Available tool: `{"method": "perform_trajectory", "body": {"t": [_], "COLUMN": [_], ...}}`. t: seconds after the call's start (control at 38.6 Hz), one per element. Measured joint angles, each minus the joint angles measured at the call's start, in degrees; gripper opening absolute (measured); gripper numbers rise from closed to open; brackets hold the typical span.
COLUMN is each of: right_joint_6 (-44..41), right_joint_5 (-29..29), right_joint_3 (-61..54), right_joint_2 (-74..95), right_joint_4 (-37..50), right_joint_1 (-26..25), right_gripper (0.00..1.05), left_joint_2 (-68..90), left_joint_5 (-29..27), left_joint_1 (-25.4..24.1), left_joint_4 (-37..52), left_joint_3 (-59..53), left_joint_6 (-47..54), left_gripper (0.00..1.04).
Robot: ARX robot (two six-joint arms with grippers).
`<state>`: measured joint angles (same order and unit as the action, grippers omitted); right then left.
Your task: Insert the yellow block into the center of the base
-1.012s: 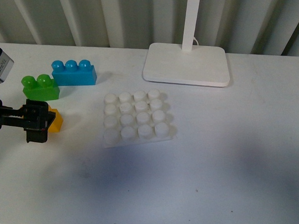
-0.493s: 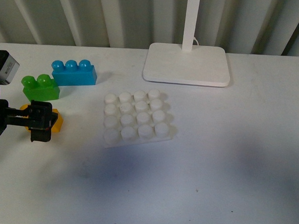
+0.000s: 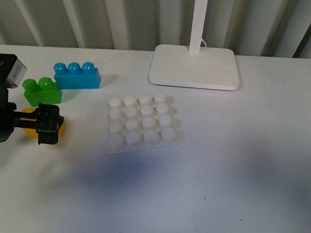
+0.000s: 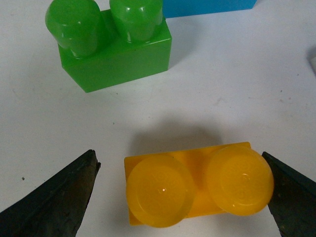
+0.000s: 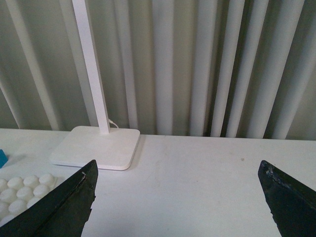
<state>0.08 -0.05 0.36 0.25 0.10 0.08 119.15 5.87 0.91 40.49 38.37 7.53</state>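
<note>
The left hand (image 3: 48, 124) has slid rightward, open astride the yellow block (image 4: 197, 185).

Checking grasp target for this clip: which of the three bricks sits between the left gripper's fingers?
The yellow block: it lies between the fingers of the open left gripper. The green brick and the three-stud blue brick sit beyond, outside them.

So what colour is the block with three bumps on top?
The three-bump block is blue; the front view shows it best.
</note>
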Motion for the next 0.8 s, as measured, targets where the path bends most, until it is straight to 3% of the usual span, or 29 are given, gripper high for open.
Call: {"method": "perform_trajectory", "body": {"t": [0.05,0.26,0.57,0.8], "right_joint_6": [0.0,0.0,0.0,0.0], "right_joint_5": [0.0,-0.02,0.0,0.0], "right_joint_3": [0.0,0.0,0.0,0.0], "right_joint_2": [0.0,0.0,0.0,0.0], "right_joint_4": [0.0,0.0,0.0,0.0], "right_joint_1": [0.0,0.0,0.0,0.0], "right_gripper": [0.95,0.95,0.95,0.95], "left_joint_2": [0.04,0.02,-7.39,-13.0], "left_joint_5": [-0.17,-0.35,-4.13,-11.15], "left_joint_1": [0.04,0.09,3.15,9.75], "left_joint_4": [0.0,-0.02,-2.56,-5.81], "left_joint_3": [0.0,0.07,-2.99,-3.56], "left_joint_6": [-0.07,-0.33,-4.04,-10.6], "left_gripper": [0.96,0.66,0.66,0.66]}}
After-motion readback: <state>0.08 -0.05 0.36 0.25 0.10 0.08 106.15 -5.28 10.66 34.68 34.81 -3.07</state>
